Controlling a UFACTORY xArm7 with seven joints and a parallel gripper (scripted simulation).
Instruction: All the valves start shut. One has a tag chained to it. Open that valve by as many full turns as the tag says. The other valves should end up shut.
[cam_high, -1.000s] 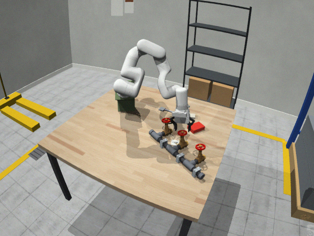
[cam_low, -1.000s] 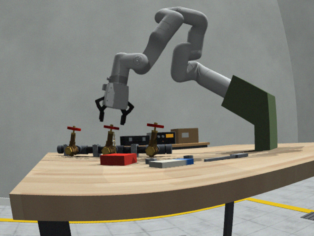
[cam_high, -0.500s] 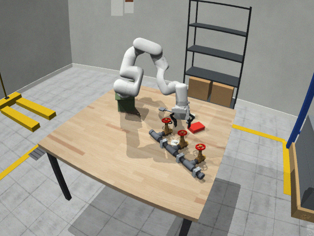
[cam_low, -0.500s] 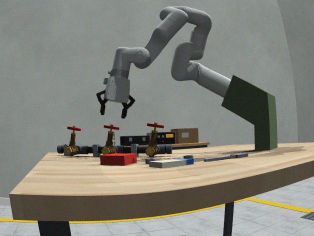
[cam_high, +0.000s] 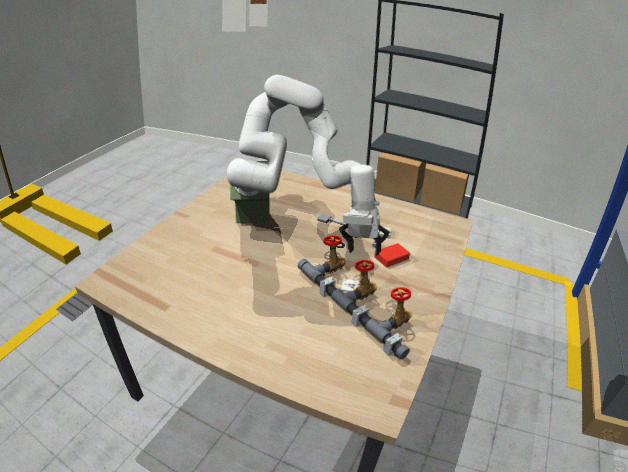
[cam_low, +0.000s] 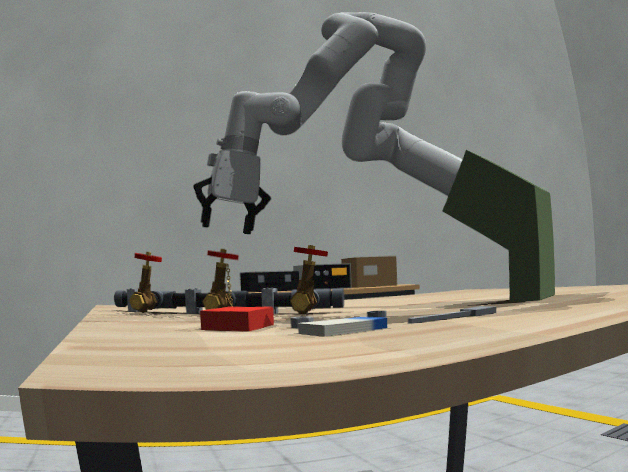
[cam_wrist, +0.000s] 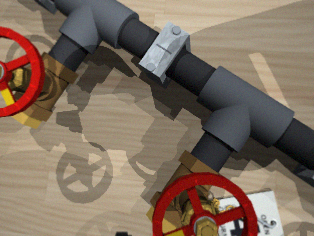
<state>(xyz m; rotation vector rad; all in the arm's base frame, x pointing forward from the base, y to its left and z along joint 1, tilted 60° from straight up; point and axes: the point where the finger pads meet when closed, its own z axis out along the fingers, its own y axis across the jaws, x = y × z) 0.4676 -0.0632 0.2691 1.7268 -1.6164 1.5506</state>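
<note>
A grey pipe (cam_high: 350, 304) lies on the wooden table with three brass valves, each with a red handwheel. The middle valve (cam_high: 364, 267) has a white tag (cam_high: 349, 285) beside it, and a thin chain (cam_low: 228, 284) hangs from it. The far valve (cam_high: 333, 240) and the near valve (cam_high: 401, 295) carry no tag. My gripper (cam_high: 363, 247) is open and empty, hovering above the middle valve (cam_low: 222, 254), with its fingers (cam_low: 225, 223) clear of the handwheel. In the wrist view the tagged handwheel (cam_wrist: 205, 206) is at the bottom edge with the tag (cam_wrist: 252, 215) beside it; the tag's writing is too small to read.
A red block (cam_high: 392, 254) lies right beside the valves, under the gripper's side. A flat grey and blue item (cam_low: 340, 324) and a dark bar (cam_low: 451, 314) lie on the table. The green arm pedestal (cam_high: 252, 208) stands at the back. A pipe clamp (cam_wrist: 164, 50) shows between the valves.
</note>
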